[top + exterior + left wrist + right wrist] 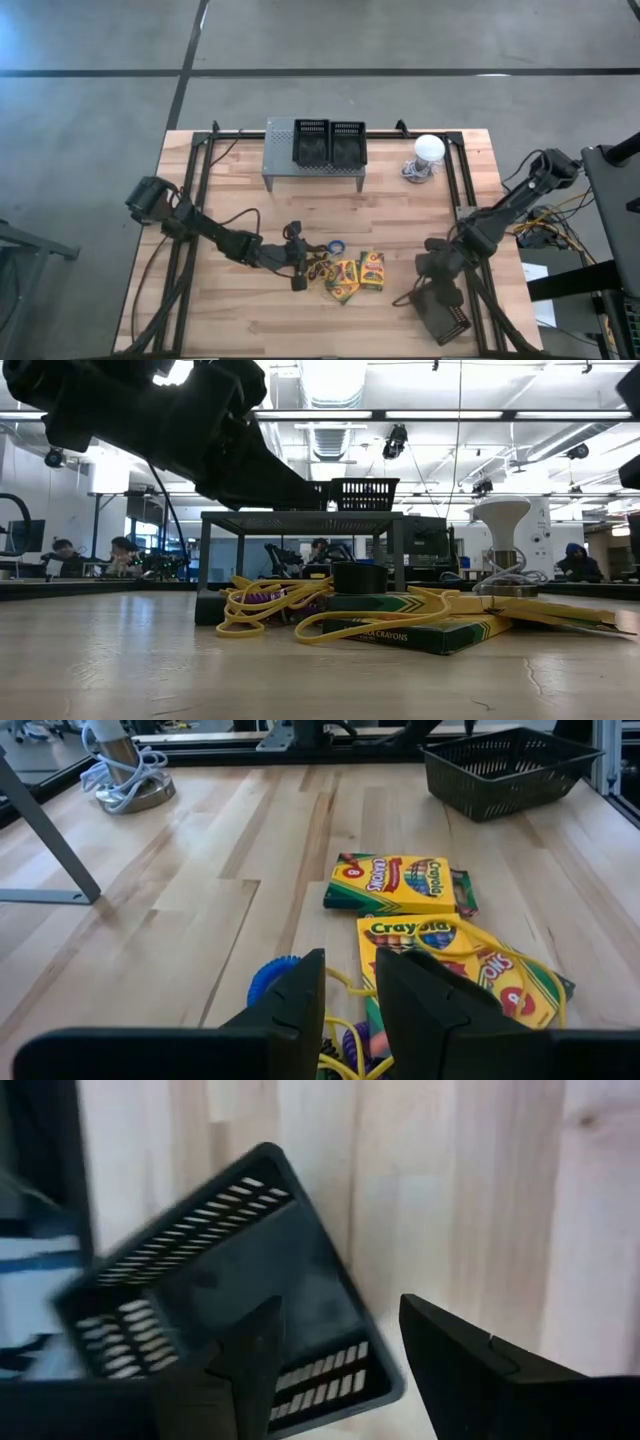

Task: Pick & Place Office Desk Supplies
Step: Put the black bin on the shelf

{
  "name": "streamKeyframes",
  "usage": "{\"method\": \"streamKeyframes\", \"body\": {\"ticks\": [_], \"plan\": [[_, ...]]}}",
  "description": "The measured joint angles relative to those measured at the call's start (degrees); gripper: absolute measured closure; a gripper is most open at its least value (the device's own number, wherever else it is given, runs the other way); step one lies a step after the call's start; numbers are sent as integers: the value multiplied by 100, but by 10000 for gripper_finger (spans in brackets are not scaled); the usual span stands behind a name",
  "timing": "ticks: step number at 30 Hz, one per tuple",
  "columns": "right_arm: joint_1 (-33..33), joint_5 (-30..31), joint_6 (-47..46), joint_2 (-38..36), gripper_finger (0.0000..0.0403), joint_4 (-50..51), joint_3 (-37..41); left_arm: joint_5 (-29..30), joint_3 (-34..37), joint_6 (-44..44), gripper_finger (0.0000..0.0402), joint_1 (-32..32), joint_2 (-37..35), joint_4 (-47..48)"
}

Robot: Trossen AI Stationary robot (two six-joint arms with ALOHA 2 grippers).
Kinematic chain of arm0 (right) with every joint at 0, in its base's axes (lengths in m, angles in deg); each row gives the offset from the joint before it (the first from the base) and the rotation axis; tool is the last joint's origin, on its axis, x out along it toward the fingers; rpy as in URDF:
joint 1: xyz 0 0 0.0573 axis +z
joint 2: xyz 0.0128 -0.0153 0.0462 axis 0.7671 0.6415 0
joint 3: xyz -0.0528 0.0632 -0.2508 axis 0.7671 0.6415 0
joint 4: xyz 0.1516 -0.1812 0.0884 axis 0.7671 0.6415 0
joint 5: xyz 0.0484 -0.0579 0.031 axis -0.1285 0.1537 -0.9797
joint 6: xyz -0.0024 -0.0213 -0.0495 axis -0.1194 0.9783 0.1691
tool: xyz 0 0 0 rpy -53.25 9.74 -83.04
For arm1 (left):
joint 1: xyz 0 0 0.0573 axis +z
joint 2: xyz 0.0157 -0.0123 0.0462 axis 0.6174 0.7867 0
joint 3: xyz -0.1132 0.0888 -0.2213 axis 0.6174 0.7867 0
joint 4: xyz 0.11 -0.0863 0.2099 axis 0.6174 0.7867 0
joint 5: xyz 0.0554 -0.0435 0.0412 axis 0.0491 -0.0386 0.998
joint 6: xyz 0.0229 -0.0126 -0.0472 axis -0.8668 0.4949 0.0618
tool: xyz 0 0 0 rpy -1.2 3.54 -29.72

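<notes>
Your wooden table (250, 180) carries everything here, with a grey perforated metal stand (280, 160) at its far edge and two black mesh baskets (329, 143) sitting side by side on top of it. Just right of the stand you have a white dome-shaped object (428, 150) with its cable coiled at the base.

Your left arm reaches in from the left side, low over the table, and its left end effector (297, 258) sits at the left edge of the pile of supplies. In the left wrist view its two dark fingers (300, 1010) stand a narrow gap apart above the tangle of rubber bands; you cannot tell from these pictures whether anything is pinched between them.

Your right arm comes in from the right side, and its right end effector (335, 1355) hangs over a third black mesh basket (441, 314) lying near the front right corner of the table. Its jaws stand apart and released, with the basket tilted below them and not gripped.

The crayon boxes (355, 272) lie flat near the table's middle front, three of them, yellow and green, two overlapping and the third just beside them. The rubber bands (262, 605) lie at the left of the boxes, yellow loops draped onto the boxes, purple ones within the tangle, and a blue loop (337, 244) just behind the pile.
</notes>
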Motion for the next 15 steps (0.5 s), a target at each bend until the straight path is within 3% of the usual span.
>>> {"method": "streamKeyframes", "body": {"ticks": [9, 15], "plan": [[81, 30, 856, 900, 246, -345, 13, 0, 2, 12, 304, 19, -2, 5], [-157, 27, 1161, 1168, 336, -403, -12, 0, 4, 13, 304, 26, -2, 4]]}}
